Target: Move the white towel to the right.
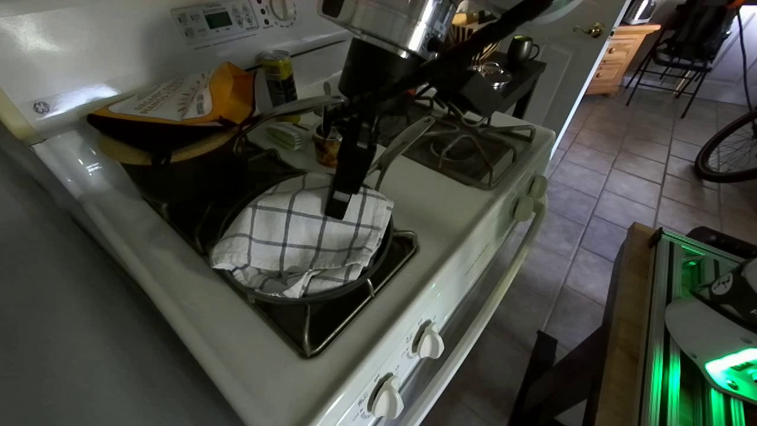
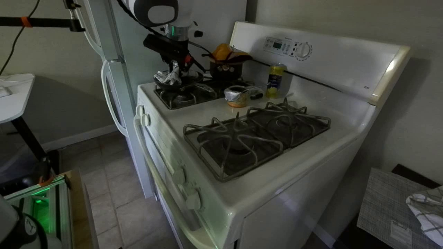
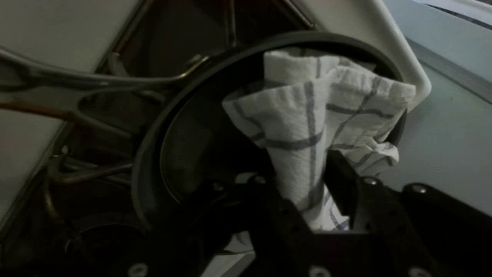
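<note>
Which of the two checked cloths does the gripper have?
The white towel over the frying pan, pinched in the gripper; the other cloth lies on a grey mat, untouched.

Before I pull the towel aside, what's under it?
The frying pan: the towel bunches over it and past its edge. The wrist view shows one side of the pan's inside, uncovered but dark; whatever the towel hides in there cannot be seen.

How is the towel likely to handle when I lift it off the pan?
Probably floppy: the towel bunches in soft folds between the fingers. It looks thin, so likely light for its size. In places its edge overhangs the pan, so it may droop and drag there.
</note>
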Controlling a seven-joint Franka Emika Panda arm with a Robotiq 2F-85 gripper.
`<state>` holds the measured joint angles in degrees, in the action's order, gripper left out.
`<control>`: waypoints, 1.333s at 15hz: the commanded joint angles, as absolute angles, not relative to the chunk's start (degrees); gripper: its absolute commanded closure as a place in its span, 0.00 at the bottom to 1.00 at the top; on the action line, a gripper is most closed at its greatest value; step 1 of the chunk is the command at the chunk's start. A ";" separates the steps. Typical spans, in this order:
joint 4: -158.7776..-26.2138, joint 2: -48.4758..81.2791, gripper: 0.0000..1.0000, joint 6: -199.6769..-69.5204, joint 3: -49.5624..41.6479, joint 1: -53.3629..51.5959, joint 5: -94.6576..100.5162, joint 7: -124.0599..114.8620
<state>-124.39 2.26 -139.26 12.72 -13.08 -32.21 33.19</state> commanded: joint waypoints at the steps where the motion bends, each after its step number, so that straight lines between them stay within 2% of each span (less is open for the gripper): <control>1: -124.07 2.71 0.90 -139.37 13.19 -12.52 -33.77 35.07; 2: -124.07 2.67 0.97 -139.35 13.17 -12.48 -33.56 35.03; 3: -124.04 2.55 1.00 -139.30 13.15 -12.44 -33.41 34.84; 13: -123.23 -5.10 0.97 -138.58 12.16 -12.32 -36.10 31.98; 20: -127.62 -16.80 0.97 -140.76 5.33 -8.41 -29.85 21.21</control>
